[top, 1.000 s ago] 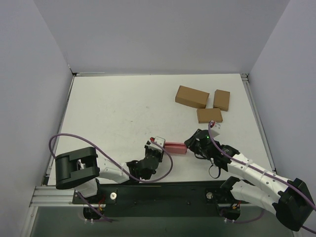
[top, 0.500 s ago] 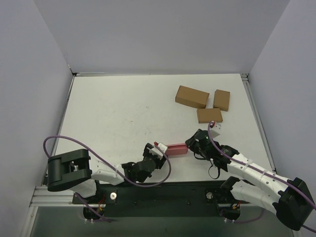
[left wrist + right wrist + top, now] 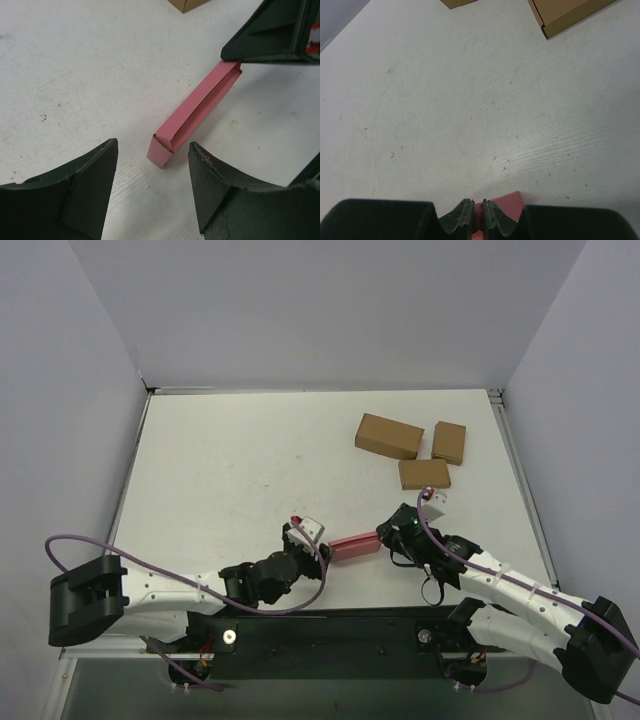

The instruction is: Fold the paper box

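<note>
Matt pink card paper box (image 3: 195, 109); scuffed white table (image 3: 75, 65).

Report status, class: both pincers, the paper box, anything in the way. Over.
Left pincer open around near end of pink paper box. Right pincer shut on its far end. Three brown cardboard boxes beyond, not in the way.

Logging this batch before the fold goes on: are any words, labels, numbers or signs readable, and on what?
No readable text in any view.
Pink-red thin card box: plain, no print.
Three brown cardboard boxes: no markings visible.
White-and-red tag by the right gripper: too small and blurred to read.
</note>
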`<state>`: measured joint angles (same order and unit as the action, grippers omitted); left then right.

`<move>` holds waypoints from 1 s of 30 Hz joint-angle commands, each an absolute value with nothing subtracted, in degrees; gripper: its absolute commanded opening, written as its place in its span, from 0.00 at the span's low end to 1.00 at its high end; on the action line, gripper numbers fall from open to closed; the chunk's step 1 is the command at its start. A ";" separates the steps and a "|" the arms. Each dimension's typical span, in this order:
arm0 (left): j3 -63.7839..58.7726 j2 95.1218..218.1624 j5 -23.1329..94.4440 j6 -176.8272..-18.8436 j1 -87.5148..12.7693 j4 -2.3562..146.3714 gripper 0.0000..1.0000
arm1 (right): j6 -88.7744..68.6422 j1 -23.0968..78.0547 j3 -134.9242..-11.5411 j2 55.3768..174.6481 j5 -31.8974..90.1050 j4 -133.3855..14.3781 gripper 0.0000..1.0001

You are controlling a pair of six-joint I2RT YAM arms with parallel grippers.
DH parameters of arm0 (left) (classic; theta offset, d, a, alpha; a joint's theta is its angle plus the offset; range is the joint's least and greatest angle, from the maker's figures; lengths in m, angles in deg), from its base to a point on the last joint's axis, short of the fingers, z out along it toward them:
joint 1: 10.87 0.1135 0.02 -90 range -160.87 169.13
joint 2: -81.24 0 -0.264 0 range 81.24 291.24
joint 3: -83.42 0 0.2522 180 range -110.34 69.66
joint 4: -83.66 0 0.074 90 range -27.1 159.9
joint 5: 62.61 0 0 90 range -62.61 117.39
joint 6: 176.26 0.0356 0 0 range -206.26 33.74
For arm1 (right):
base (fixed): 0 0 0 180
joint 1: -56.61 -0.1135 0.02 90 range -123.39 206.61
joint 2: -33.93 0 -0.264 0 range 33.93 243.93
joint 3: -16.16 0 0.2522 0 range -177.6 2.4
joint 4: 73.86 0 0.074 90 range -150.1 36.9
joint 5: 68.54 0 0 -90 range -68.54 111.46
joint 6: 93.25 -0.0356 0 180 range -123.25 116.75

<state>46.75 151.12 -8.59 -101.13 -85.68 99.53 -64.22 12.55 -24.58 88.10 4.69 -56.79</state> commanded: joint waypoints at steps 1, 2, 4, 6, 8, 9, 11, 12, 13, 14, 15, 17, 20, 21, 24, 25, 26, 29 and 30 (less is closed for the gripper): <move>44.96 143.74 -3.39 -115.23 -81.55 91.71 0.68 | -63.46 11.52 -23.88 89.83 1.69 -46.74 0.08; 45.58 142.94 -2.06 -117.35 -79.28 91.53 0.68 | -63.54 11.43 -23.96 89.92 1.51 -46.65 0.08; 46.81 141.53 1.36 -121.66 -77.15 91.52 0.68 | -63.63 10.82 -24.23 90.18 1.07 -46.56 0.08; 47.08 141.53 1.99 -122.90 -75.92 91.52 0.68 | -63.72 10.64 -24.40 90.44 0.81 -46.39 0.08; 46.55 142.05 2.78 -123.52 -75.56 91.52 0.68 | -63.72 10.29 -24.67 90.71 0.72 -46.39 0.08; 46.37 142.84 3.13 -123.87 -75.39 91.61 0.68 | -63.81 10.20 -24.67 90.71 0.55 -46.30 0.07; 45.76 143.81 4.36 -124.48 -75.30 92.49 0.68 | -63.98 9.85 -24.76 90.88 0.37 -46.21 0.07; 45.67 144.77 4.54 -124.75 -75.21 93.27 0.68 | -63.90 9.76 -24.84 90.88 0.28 -46.21 0.07; 45.50 145.22 4.72 -125.01 -75.12 93.80 0.68 | -63.90 9.67 -24.93 90.88 0.19 -46.13 0.07; 45.49 145.66 4.81 -125.36 -75.21 94.59 0.68 | -63.90 9.59 -25.02 90.80 0.02 -45.95 0.07; 45.49 146.36 4.89 -125.45 -75.21 94.95 0.68 | -63.98 9.50 -24.93 90.80 -0.07 -45.86 0.07; 45.49 147.76 4.89 -125.81 -75.03 96.09 0.68 | -63.98 9.32 -25.02 90.71 -0.33 -45.77 0.07; 45.23 149.61 4.98 -126.33 -74.60 97.14 0.68 | -64.07 9.06 -25.02 90.80 -0.60 -45.77 0.07; 45.23 149.96 5.16 -126.59 -74.42 97.67 0.68 | -64.07 8.97 -25.11 90.80 -0.68 -45.77 0.07; 45.41 151.54 4.81 -127.30 -74.16 99.34 0.68 | -64.16 8.79 -25.20 90.88 -0.69 -45.77 0.07; 45.49 151.81 4.81 -127.56 -74.15 99.70 0.68 | -64.16 8.71 -25.20 90.97 -0.69 -45.69 0.07; 45.49 152.51 4.72 -127.65 -73.98 100.39 0.68 | -64.16 8.71 -25.28 90.97 -0.69 -45.77 0.07; 45.49 153.30 4.54 -127.83 -73.98 101.80 0.68 | -63.90 8.62 -25.28 90.97 -0.77 -45.77 0.07; 45.67 153.39 4.46 -127.83 -73.89 101.98 0.68 | -63.98 8.70 -25.28 91.06 -0.77 -45.86 0.07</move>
<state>46.70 152.61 4.35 -126.79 -74.40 97.30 -64.83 9.21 -25.89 89.33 0.23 -54.67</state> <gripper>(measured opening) 0.681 0.115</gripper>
